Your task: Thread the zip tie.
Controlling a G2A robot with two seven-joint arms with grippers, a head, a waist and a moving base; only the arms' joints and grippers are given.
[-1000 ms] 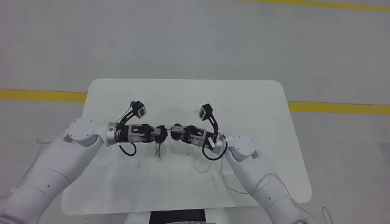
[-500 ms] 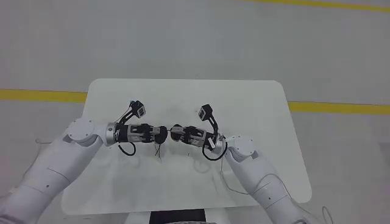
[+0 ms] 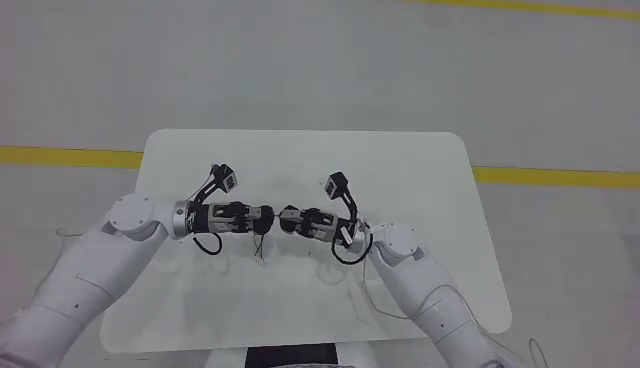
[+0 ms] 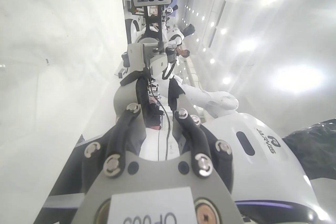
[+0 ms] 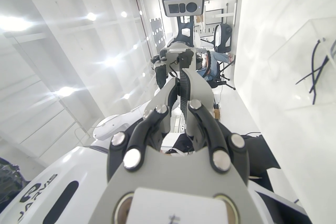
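Observation:
Above the middle of the white table (image 3: 420, 168), my left gripper (image 3: 264, 216) and right gripper (image 3: 287, 218) meet tip to tip. In the right wrist view the right gripper (image 5: 183, 72) has its fingers pressed together on a thin black zip tie, with a small dark piece (image 5: 185, 58) at the tips. The left gripper (image 4: 157, 83) stands open in its own view. The thin black strap of the zip tie (image 4: 164, 117) runs through the gap between its fingers toward the palm. I cannot tell whether the strap touches either pad.
A clear tray (image 5: 302, 57) holding several spare black zip ties (image 5: 315, 72) lies on the table just below the grippers, its ties showing as dark lines (image 3: 262, 250) in the top view. A yellow floor line (image 3: 560, 176) crosses behind the table.
The left wrist has shifted very slightly to the left. The grippers remain tip to tip, and the right grip is unchanged.

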